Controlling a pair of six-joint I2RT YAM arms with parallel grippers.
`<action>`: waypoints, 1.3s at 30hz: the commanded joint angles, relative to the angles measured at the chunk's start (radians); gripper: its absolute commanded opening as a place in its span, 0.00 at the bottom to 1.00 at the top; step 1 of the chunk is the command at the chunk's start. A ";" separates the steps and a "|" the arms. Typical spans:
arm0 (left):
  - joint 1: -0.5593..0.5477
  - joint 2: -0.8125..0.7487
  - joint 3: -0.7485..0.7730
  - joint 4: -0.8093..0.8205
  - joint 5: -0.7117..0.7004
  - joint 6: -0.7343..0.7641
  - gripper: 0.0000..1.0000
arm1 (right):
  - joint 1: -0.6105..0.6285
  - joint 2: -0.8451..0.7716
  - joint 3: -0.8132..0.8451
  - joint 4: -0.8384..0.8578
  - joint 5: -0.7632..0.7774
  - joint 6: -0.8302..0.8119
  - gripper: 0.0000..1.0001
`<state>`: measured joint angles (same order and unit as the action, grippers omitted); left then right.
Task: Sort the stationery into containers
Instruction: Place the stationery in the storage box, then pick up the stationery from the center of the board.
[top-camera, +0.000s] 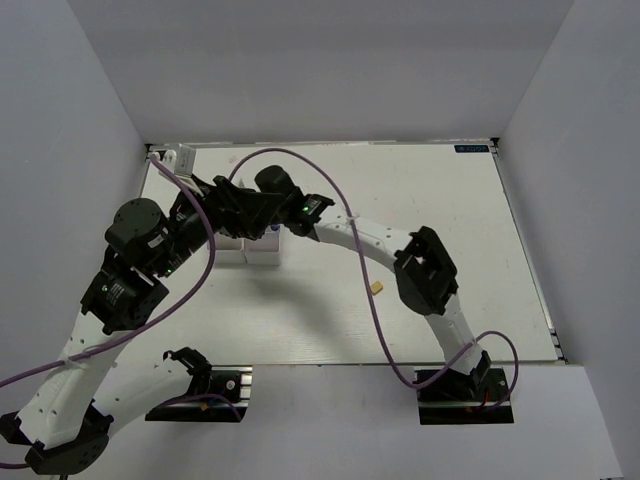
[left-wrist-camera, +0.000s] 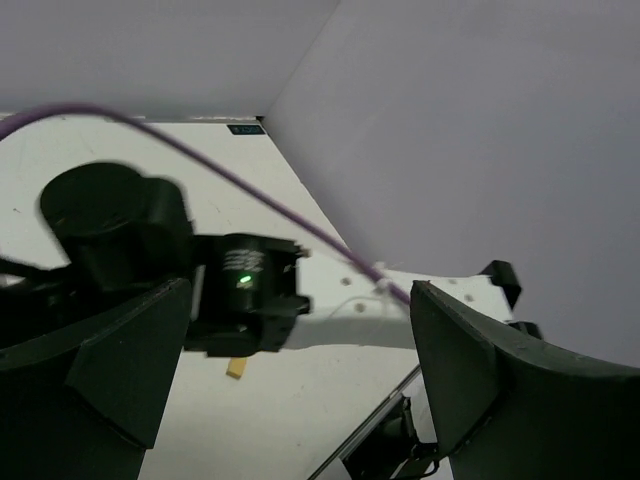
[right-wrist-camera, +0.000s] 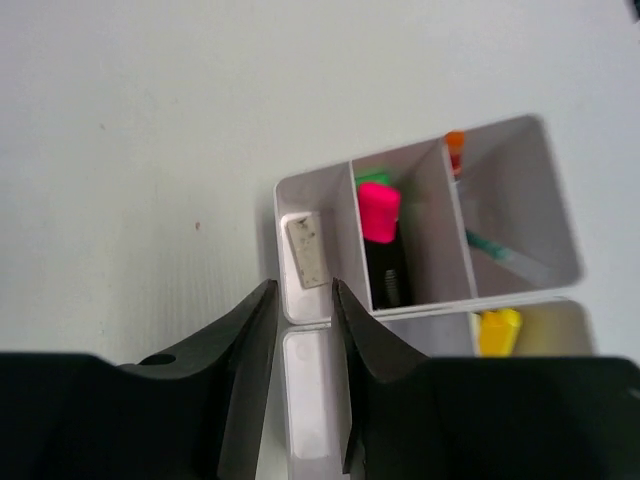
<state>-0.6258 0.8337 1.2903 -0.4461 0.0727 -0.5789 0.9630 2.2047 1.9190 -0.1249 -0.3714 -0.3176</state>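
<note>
Just beyond the tips of the right gripper (right-wrist-camera: 304, 288), a white eraser (right-wrist-camera: 307, 250) lies flat in the end compartment of the organizer box (right-wrist-camera: 520, 190). It touches neither jaw. The jaws stand narrow, with only the box's rim and floor showing through the gap, and they hold nothing. One compartment over, on the right-hand side of the jaws in the wrist view, stands a pink-capped highlighter (right-wrist-camera: 380, 215), with a green-capped highlighter (right-wrist-camera: 372, 180) past it.

Well behind those jaws, back near the right arm's elbow, a tan eraser (top-camera: 378, 288) lies alone on the desk (top-camera: 450, 200) — by the look of it, the piece not yet sorted. The left gripper (left-wrist-camera: 300, 290) hangs with its jaws spread wide and empty, aimed sideways. The tan eraser shows in the gap between them, but far off, beyond the right arm's wrist.

That eraser should handle easily: very light, firm with a little give, rubbery enough not to slip, and nothing about it fragile. The difficulty is its size and low profile. It lies flat, so the jaws would have to come down until their tips all but touch the desk, then close across its two long sides near the middle. A pinch at one end would likely make it pivot or pop free.
</note>
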 joint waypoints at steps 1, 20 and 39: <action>-0.002 -0.007 -0.029 0.041 0.032 -0.019 1.00 | -0.030 -0.172 -0.040 0.044 -0.017 0.018 0.34; -0.002 -0.025 -0.252 0.069 0.052 -0.102 0.59 | -0.460 -0.551 -0.564 -0.668 0.071 -0.191 0.57; -0.002 -0.045 -0.281 0.032 0.061 -0.130 0.89 | -0.475 -0.849 -1.138 -0.377 -0.093 -0.929 0.73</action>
<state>-0.6258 0.8181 1.0142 -0.4091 0.1204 -0.7002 0.4839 1.3258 0.7803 -0.6205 -0.4286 -1.1366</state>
